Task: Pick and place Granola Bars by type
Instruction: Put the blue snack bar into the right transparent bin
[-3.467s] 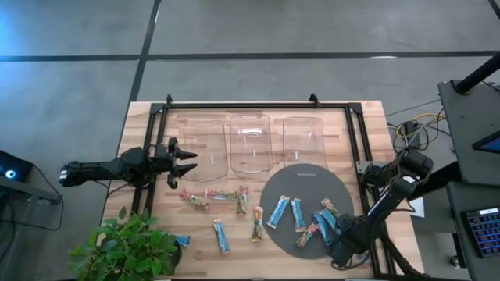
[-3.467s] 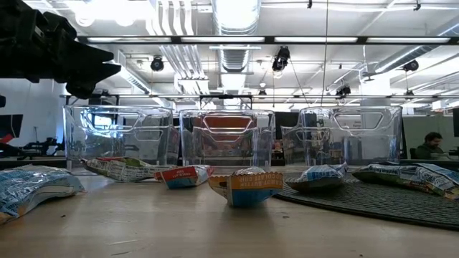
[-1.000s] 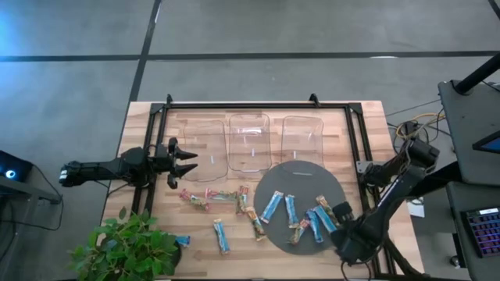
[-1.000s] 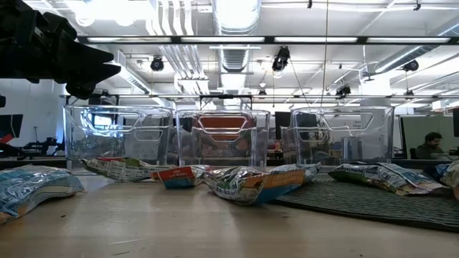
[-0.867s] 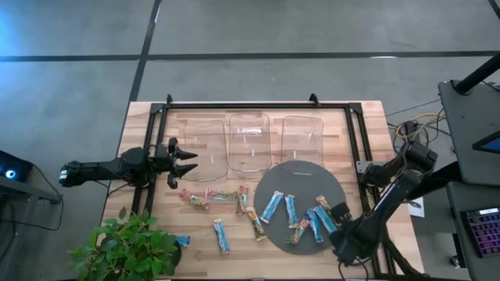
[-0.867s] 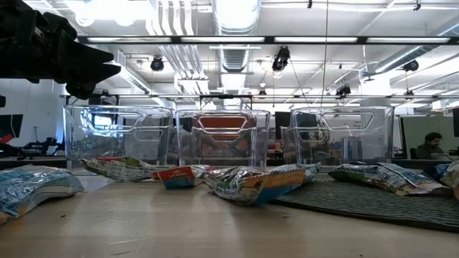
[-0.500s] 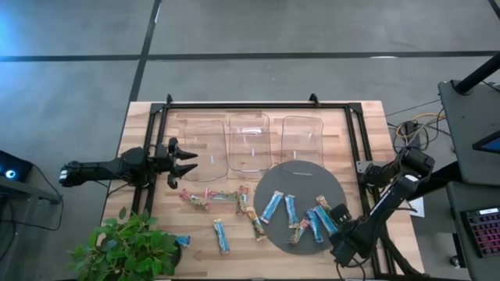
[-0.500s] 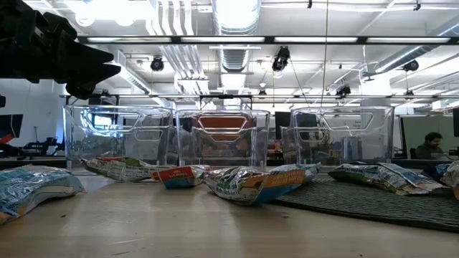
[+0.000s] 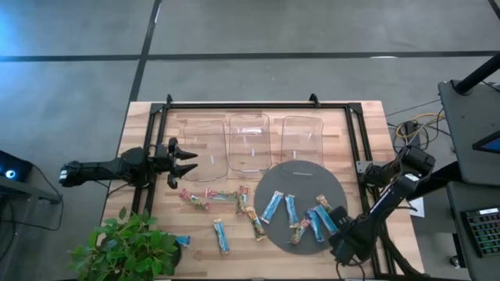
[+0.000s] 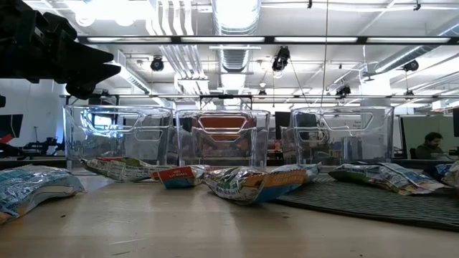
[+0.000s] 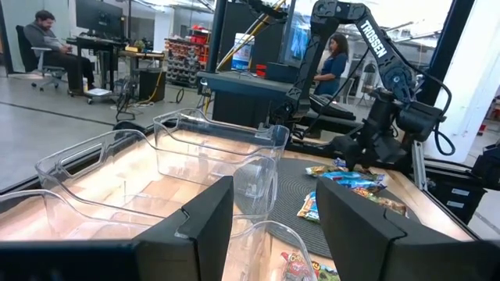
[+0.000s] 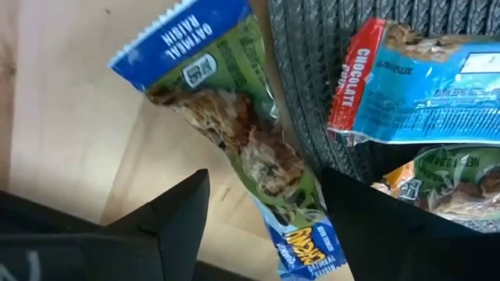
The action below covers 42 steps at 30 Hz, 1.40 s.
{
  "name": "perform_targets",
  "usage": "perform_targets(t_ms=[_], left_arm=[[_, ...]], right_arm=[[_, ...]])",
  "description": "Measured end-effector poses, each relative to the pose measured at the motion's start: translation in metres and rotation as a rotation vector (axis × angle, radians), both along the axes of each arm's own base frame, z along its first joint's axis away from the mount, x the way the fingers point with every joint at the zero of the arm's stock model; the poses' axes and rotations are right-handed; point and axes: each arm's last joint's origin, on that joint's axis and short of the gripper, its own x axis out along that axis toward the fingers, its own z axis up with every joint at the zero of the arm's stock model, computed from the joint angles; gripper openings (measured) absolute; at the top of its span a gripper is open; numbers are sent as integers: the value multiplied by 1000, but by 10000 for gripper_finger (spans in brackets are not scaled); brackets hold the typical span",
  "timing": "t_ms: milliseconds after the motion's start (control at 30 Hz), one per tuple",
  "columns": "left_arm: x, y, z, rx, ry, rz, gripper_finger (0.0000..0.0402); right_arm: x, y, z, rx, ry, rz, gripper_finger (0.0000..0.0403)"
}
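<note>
Bars [image 9: 283,212] scattered: several on round dark mat [image 9: 301,173], others loose on wooden surface [image 9: 156,221] toward left arm. Three clear bins [image 9: 250,143] in a row at far side, no bars visible inside.

Right gripper [image 9: 337,214] low at near-right rim of mat. From its wrist: jaws apart, straddling green oatmeal-raisin bar [image 12: 258,156] lying half off mat edge; nothing clamped. Blue chocolate bar [image 12: 422,82] just beside on mat, another green wrapper under it.

Left gripper [image 9: 186,161] parked at left edge beside leftmost bin, jaws part open, empty.

Risks, judged:
- Slick wrapper, lying flat: likely to skid or buckle when jaws close.
- Bar bridging mat rim and bare wood: uneven seating, possible tilt out of grip.
- Neighbouring blue bar close enough to be nudged or caught with it.
- Mat itself possibly dragged by a low fingertip.

Room:
- Black frame rail [image 9: 355,144] tight along right side, near right arm's elbow; little swing outward.
- Mat reaching near edge of rightmost bin; clear lane to rightmost bin.
- Plant [image 9: 129,246] crowding near-left corner, one blue bar touching pot.
</note>
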Motion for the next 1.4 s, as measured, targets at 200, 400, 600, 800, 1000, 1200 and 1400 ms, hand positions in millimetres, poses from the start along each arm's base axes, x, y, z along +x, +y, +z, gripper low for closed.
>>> perform_targets(t_ms=[200,400,600,800,1000,1200,1400], left_arm=[[0,0,0,0,0,0,168],[0,0,0,0,0,0,168],[0,0,0,0,0,0,168],[0,0,0,0,0,0,168],[0,0,0,0,0,0,168],[0,0,0,0,0,0,168],[0,0,0,0,0,0,168]], right_arm=[[-1,-2,-1,-25,5,-55,222],[-2,-3,-3,-46,3,-112,172],[-4,-5,-2,-66,33,-115,114],[-6,-3,9,-39,143,-158,74],[-2,1,43,22,95,-327,64],[9,-18,90,47,-205,-786,63],[15,-82,136,175,-760,-1638,63]])
